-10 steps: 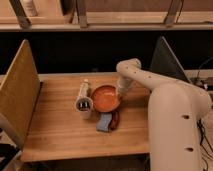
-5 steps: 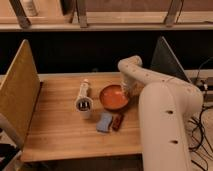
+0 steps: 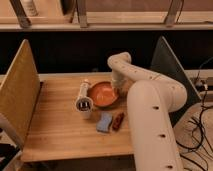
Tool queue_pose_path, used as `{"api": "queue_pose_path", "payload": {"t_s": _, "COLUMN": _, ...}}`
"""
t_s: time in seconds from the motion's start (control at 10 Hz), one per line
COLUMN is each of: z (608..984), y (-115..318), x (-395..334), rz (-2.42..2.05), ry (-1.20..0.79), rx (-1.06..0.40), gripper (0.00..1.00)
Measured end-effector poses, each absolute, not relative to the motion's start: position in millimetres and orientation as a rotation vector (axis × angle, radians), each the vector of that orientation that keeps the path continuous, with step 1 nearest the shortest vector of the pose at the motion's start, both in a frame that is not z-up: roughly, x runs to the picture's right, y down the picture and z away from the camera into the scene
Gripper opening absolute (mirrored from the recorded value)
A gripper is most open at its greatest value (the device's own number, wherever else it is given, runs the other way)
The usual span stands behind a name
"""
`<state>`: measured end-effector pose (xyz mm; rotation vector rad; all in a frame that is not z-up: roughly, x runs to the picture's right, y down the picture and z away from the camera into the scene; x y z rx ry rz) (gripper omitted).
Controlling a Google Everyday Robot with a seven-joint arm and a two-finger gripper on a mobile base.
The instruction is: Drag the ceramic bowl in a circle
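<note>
The bowl (image 3: 103,94) sits on the wooden table (image 3: 57,132), a little right of its middle and toward the far half, upright, with its glossy orange-red inside open to view and a darker rim around it. The gripper (image 3: 120,87) is at the bowl's right edge, low over the table and up against the rim; it is seen from behind and partly hidden by its own wrist, so I cannot tell how wide it stands or whether it has hold of the rim. The white arm (image 3: 150,117) rises from the near right, fills much of that side, then bends over at the far end and comes down to the gripper. Just left of the bowl stands a white cup (image 3: 83,96), its dark open top facing up, with a white bottle behind it; the cup is very close to the bowl's left rim, though contact cannot be made out. Near of the bowl, apart from it, lies a blue sponge (image 3: 104,121), and just right of the sponge a small reddish-brown bar (image 3: 118,120). A tan board (image 3: 20,97) stands along the table's left edge and a dark panel (image 3: 167,62) leans at its right edge. Cables (image 3: 200,127) hang at the far right, beyond the table.
</note>
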<state>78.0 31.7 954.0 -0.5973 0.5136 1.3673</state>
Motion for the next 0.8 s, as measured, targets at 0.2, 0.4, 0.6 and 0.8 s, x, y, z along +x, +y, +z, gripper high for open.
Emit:
{"api": "queue_pose_path", "payload": {"t_s": 0.2, "z": 940, "y": 56, "x": 86, "rz": 1.323, "ry": 0.559, "rx": -0.622, "gripper": 0.0}}
{"api": "queue_pose_path", "payload": {"t_s": 0.4, "z": 934, "y": 68, "x": 114, "rz": 1.321, "ry": 0.628, "rx": -0.608, "gripper": 0.0}}
{"api": "queue_pose_path", "payload": {"t_s": 0.6, "z": 935, "y": 65, "x": 145, "rz": 1.347, "ry": 0.689, "rx": -0.568, "gripper": 0.0}}
{"api": "queue_pose_path", "payload": {"t_s": 0.8, "z": 944, "y": 46, "x": 163, "rz": 1.368, "ry": 0.708, "rx": -0.521, "gripper": 0.0}}
